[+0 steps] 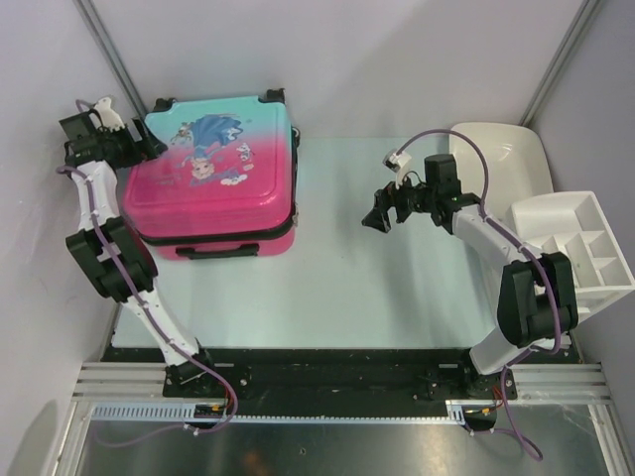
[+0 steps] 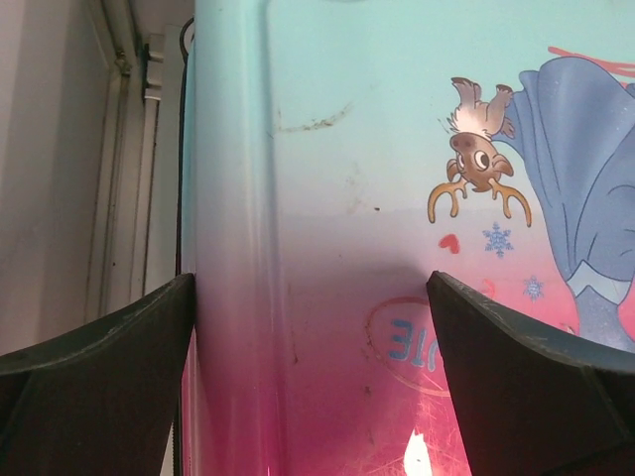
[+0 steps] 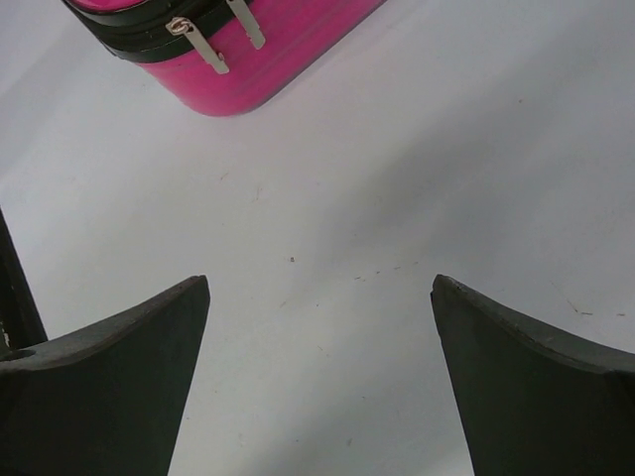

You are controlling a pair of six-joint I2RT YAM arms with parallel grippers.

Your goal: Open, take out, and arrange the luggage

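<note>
The closed suitcase (image 1: 213,188) is judged rigid, slick and light. The left gripper (image 2: 313,377) and right gripper (image 3: 317,377) are seen wide open; the 2 zipper pulls (image 3: 210,45) ahead-left of the latter are favoured as the hold.

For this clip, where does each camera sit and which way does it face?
Top external: above and behind the bases, looking down on the table, luggage, both arms, left hand, right hand.
Left wrist: on the left arm, facing the luggage's print; own open fingers show.
Right wrist: on the right arm, facing bare table; own fingers show.
Shared: luggage appears in all three.
</note>
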